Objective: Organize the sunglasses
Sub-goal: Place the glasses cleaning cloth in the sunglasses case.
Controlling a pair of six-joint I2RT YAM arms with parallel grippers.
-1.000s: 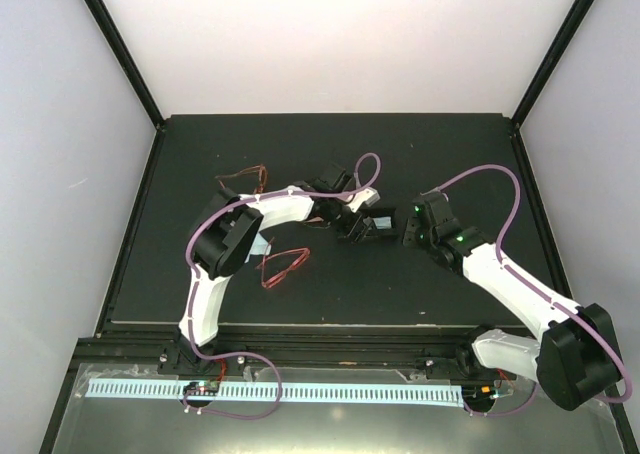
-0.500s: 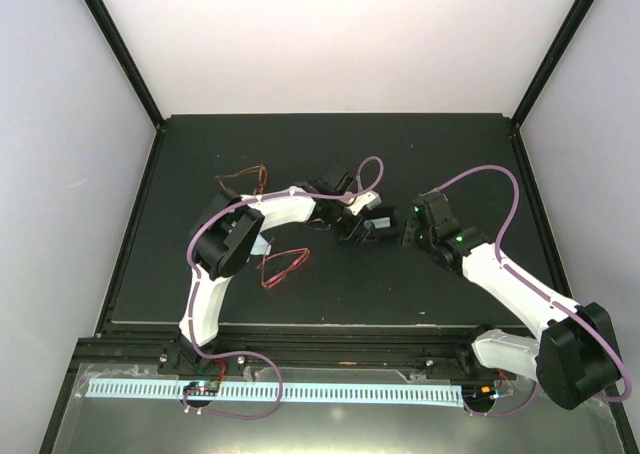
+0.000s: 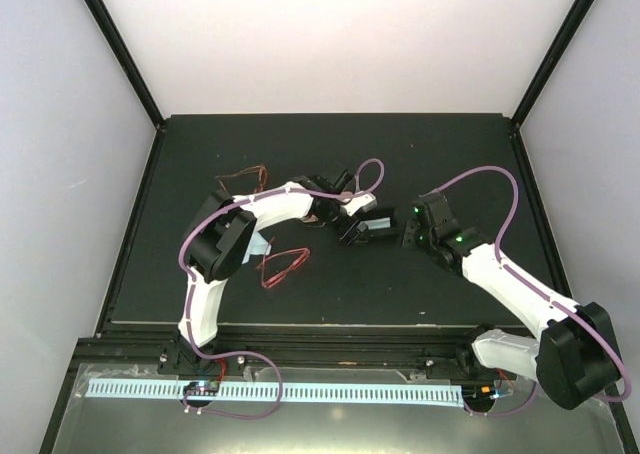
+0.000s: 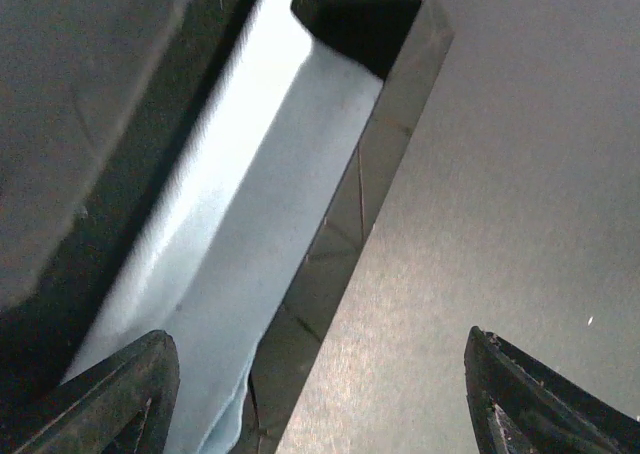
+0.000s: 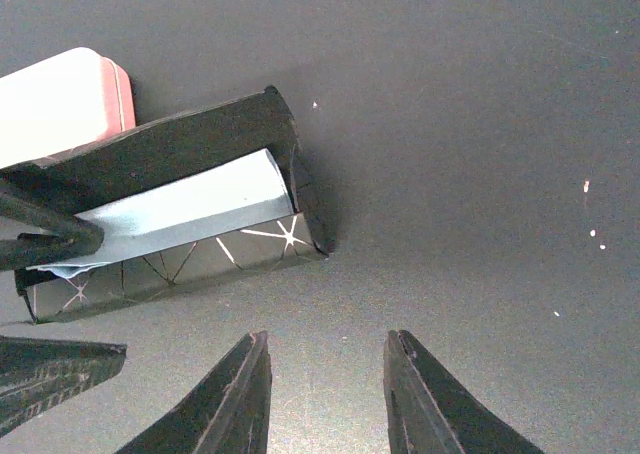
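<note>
The left claw (image 4: 320, 399) gapes wide, empty, over the rim of the open black case (image 5: 180, 264). The right claw (image 5: 325, 394), narrowly parted and empty, sits just beside it. Risk: the claws collide or shove the glossy, faceted, probably light case, rumpling its soft blue cloth (image 4: 250, 224). The thin-framed sunglasses, red pair (image 3: 284, 266) and amber pair (image 3: 243, 181), lie well to the left of the left claw.

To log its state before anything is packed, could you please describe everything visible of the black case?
The black case is a glossy, hard-looking oblong box, its side wall marked with thin faceted lines. It lies open on the dark table, a light blue cloth lining the inside. A pink case sits close beside it. The left gripper, open, straddles one wall; contact cannot be told.
</note>
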